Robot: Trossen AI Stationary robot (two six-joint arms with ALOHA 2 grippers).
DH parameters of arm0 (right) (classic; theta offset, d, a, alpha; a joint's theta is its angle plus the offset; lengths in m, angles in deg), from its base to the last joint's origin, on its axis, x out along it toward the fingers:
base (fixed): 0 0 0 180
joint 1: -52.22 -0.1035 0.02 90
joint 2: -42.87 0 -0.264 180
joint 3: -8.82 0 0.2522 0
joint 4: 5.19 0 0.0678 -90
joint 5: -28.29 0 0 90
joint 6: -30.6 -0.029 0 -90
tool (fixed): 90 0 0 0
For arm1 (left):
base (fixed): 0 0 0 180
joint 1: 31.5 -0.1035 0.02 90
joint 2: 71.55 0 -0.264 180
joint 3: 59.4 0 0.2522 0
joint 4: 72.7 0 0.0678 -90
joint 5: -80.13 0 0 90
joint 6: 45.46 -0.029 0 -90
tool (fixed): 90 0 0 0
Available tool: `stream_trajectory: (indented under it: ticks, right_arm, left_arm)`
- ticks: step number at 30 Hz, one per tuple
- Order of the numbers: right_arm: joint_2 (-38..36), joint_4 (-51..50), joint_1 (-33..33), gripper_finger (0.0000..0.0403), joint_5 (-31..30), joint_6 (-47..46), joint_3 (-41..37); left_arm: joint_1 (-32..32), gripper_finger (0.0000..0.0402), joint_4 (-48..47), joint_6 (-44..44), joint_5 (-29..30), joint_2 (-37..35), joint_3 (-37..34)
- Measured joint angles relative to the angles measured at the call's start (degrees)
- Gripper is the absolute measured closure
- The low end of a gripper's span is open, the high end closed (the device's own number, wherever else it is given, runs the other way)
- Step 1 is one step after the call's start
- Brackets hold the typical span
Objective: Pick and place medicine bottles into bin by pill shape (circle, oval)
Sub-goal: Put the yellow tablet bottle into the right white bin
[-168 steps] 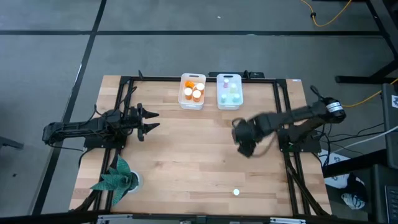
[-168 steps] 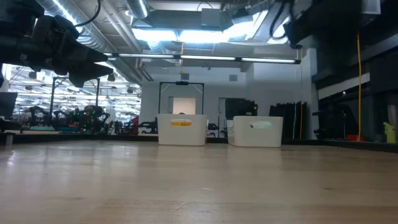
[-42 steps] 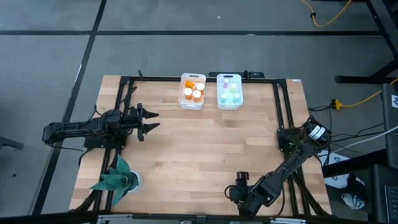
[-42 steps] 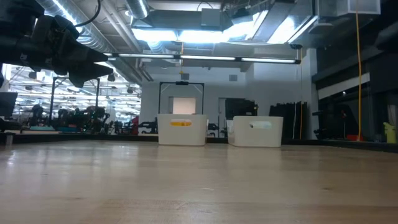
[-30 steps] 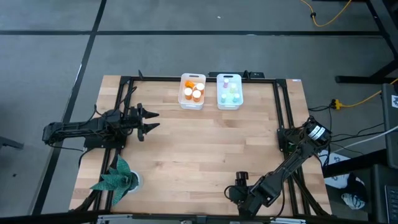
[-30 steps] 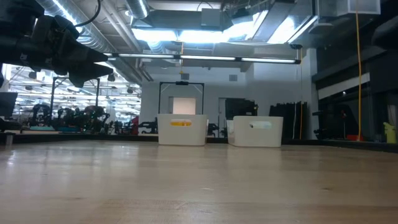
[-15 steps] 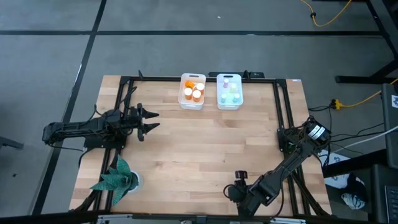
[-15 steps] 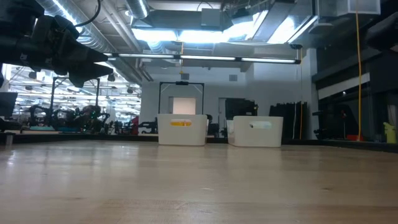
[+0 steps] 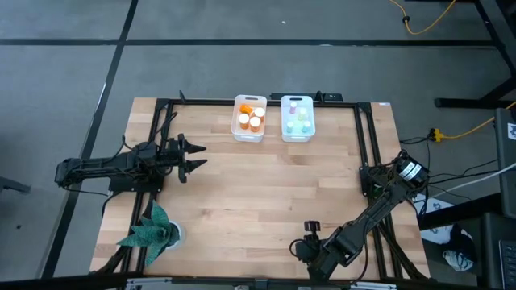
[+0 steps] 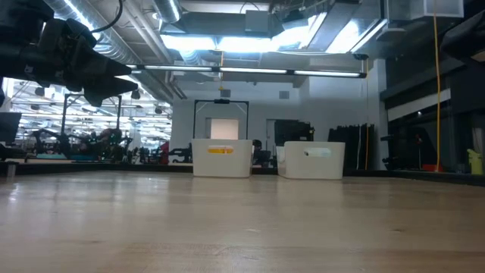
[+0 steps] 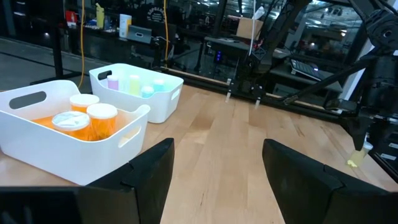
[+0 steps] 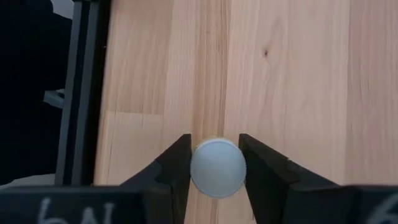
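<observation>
We judge the pick in hand: at the table's near edge, the right gripper (image 12: 216, 163) pinches the last medicine bottle (image 12: 217, 168), only its round white cap showing. Next: lift and carry to the far bins (image 9: 297, 119). The left gripper (image 9: 193, 155) waits, jaws spread.

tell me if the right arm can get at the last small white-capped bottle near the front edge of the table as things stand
Yes. The right pincer is directly above the small white-capped bottle, its fingers on either side of the cap, with only bare wooden table around it. They are gripping it.
</observation>
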Motion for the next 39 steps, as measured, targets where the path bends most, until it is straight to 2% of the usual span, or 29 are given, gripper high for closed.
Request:
stream_trajectory:
  ticks: [10,15,20,31,35,39]
  right_arm:
    - [0.0,0.0,0.1,0.0274,-0.1,0.6,0.0]
    - [0.0,-1.2,1.6,0.0274,-6.7,2.9,0.3]
    - [0.0,-11.3,4.5,0.0282,-13.2,0.3,4.0]
    - [0.0,-37.0,11.9,0.0282,-28.8,-0.3,19.3]
    - [-0.2,-48.1,15.7,0.0282,-30.6,-0.8,23.0]
    - [-2.5,-56.1,19.9,0.0282,-32.0,-3.4,22.8]
  left_arm:
    - [0.0,0.0165,0.0,0.0,0.0,0.0,0.0]
    - [0.0,0.0165,0.0,0.0,0.0,0.0,0.0]
    - [0.0,0.0165,0.0,0.0,0.0,0.0,0.0]
    - [0.0,0.0165,0.0,0.0,0.0,0.0,0.0]
    - [0.0,0.0165,0.0,0.0,0.0,0.0,0.0]
    - [0.0,0.0165,0.0,0.0,0.0,0.0,0.0]
